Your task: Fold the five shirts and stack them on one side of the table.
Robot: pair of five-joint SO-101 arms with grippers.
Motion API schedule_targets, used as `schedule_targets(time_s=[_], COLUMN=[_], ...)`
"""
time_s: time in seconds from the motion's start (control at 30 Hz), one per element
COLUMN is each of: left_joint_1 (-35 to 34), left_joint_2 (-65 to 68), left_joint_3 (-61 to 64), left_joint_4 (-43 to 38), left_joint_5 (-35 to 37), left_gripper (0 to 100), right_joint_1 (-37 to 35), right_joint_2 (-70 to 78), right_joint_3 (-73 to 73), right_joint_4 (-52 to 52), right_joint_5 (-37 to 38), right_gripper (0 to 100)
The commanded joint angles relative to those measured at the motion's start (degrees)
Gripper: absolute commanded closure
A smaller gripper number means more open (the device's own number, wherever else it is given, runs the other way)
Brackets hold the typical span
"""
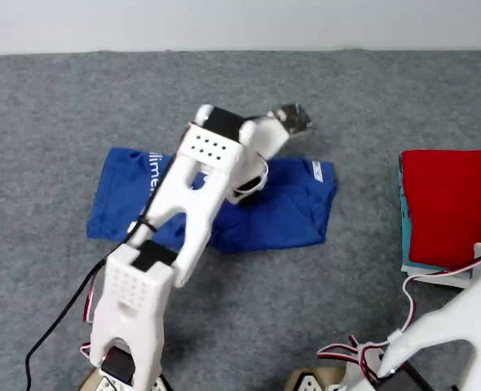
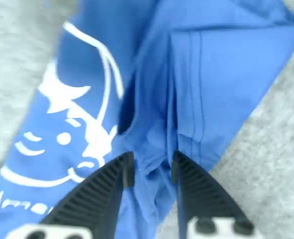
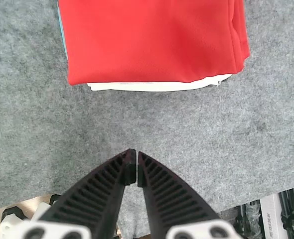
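A blue shirt (image 1: 289, 213) with a white print lies partly folded on the grey mat, left of centre. My left arm stretches over it, with the left gripper (image 1: 293, 120) near the shirt's far edge. In the left wrist view the left gripper (image 2: 151, 167) holds nothing, its black fingers part open above the blue shirt (image 2: 212, 74). At the right edge sits a stack of folded shirts with a red shirt (image 1: 452, 204) on top. My right gripper (image 3: 137, 167) hovers shut and holding nothing over bare mat, short of the red shirt (image 3: 152, 40).
Under the red shirt lie a white shirt (image 3: 157, 86) and a teal one (image 1: 405, 232). The right arm (image 1: 448, 322) sits at the near right corner with loose wires (image 1: 363, 354). Grey mat (image 1: 322, 301) lies bare between shirt and stack.
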Motion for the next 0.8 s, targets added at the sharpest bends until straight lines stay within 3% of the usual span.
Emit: schedule_targets(time_s=[0.0,0.23,0.6,0.77], left_joint_1=[-5.0,-14.0,-8.7,-8.1], left_joint_2=[-6.9,-0.7,9.4,12.7], left_joint_3=[-2.2,-2.2,-2.2,-2.1], left_joint_4=[1.6,1.6,1.7,1.7], left_joint_5=[3.0,3.4,3.4,3.5], left_gripper=[87,87,87,87], right_joint_1=[-0.2,-0.5,-0.2,-0.4], right_joint_2=[-1.7,-1.5,-1.7,-1.7], right_joint_3=[-0.4,-0.4,5.8,6.0], right_joint_4=[1.2,1.1,-2.8,-2.9], right_joint_5=[-0.2,-0.2,0.0,3.8], right_gripper=[98.7,98.7,98.7,98.7])
